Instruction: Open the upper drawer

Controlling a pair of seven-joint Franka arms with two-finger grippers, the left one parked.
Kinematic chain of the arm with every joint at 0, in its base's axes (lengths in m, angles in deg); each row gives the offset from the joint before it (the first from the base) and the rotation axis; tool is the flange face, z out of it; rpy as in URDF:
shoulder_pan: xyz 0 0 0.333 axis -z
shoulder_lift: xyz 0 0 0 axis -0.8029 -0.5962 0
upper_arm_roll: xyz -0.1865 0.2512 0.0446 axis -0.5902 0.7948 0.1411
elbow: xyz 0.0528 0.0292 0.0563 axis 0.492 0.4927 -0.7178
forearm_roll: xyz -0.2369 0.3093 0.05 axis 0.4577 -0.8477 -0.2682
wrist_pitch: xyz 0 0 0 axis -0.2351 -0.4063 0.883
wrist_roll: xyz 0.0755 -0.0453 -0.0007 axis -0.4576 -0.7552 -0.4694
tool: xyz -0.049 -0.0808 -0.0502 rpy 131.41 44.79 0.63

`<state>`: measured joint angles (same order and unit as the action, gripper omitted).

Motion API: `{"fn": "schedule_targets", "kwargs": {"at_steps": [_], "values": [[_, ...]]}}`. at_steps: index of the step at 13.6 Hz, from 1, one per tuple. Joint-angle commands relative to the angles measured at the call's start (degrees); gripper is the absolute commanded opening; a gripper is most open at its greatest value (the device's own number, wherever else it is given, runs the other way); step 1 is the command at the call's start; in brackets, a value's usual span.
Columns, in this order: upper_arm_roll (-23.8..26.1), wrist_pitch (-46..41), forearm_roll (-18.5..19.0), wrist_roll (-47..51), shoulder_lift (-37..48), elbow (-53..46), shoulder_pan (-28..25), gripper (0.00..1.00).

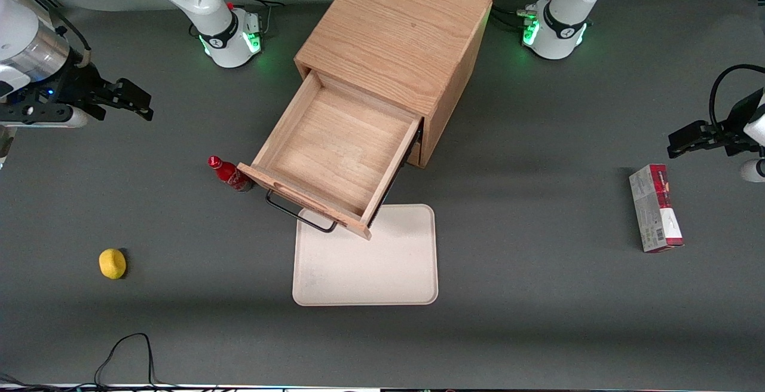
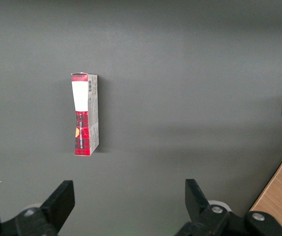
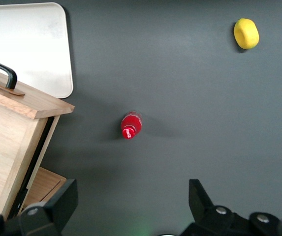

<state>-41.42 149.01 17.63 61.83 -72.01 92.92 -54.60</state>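
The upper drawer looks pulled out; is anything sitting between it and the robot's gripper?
Nothing visible. The upper drawer is pulled out, empty, over the tray. The gripper hangs open, above the table toward the working arm's end. The red bottle stands beside the drawer front, below the gripper's level.

Oak upper drawer [image 1: 334, 147], black claw [image 1: 140, 104], red bottle [image 1: 230, 175], yellow lemon [image 1: 112, 263].

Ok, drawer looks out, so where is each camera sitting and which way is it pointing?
Front view: high, facing the arms, looking down on the cabinet, the pulled-out upper drawer and tray; both arm bases show, and the right arm's tool hangs open, away from the drawer.
Right wrist view: looks straight down past its own tool at the red bottle and lemon.
Left wrist view: looks down at the red box.
Shared: front and right wrist both show bottle, lemon, drawer, tray.
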Motion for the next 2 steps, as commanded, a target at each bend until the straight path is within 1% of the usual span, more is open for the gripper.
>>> {"fn": "schedule_targets", "kwargs": {"at_steps": [1,2], "values": [[0.8,-1.0,1.2,4.5,-0.2,-1.3,-0.3,1.00],[0.8,-1.6,1.2,4.8,-0.2,-1.3,-0.3,1.00]]}}
